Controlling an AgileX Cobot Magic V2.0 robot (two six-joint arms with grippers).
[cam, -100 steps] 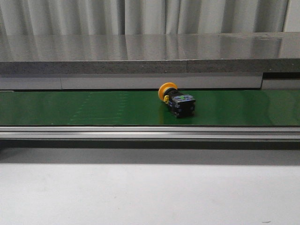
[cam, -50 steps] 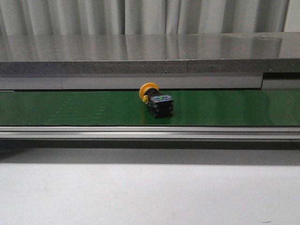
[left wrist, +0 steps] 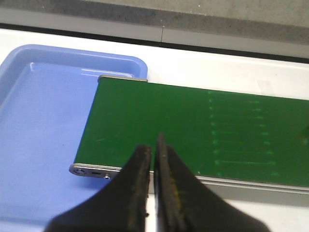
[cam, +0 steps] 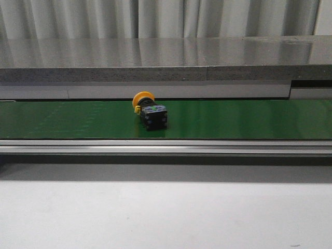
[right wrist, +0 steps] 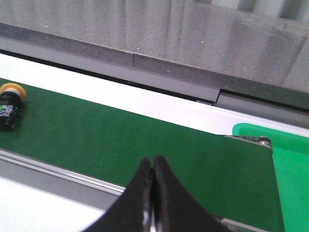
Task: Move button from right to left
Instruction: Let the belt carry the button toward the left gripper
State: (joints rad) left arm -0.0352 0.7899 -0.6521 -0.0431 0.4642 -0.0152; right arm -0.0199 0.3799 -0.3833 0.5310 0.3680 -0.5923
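Note:
The button (cam: 149, 111), a yellow-orange mushroom cap on a black boxy body with a green-blue mark, lies on its side on the green conveyor belt (cam: 249, 119), a little left of centre in the front view. It also shows at the edge of the right wrist view (right wrist: 8, 103). My left gripper (left wrist: 154, 150) is shut and empty over the near edge of the belt's left end. My right gripper (right wrist: 153, 166) is shut and empty over the belt near its right end, well apart from the button. Neither gripper shows in the front view.
A blue tray (left wrist: 38, 121) sits under the belt's left end. A green tray (right wrist: 289, 159) sits at the belt's right end. A metal rail (cam: 166, 147) runs along the belt's near side, and a grey stone ledge (cam: 166, 62) stands behind.
The button has travelled leftward along the belt, from right of centre to left of centre, keeping the same lying pose.

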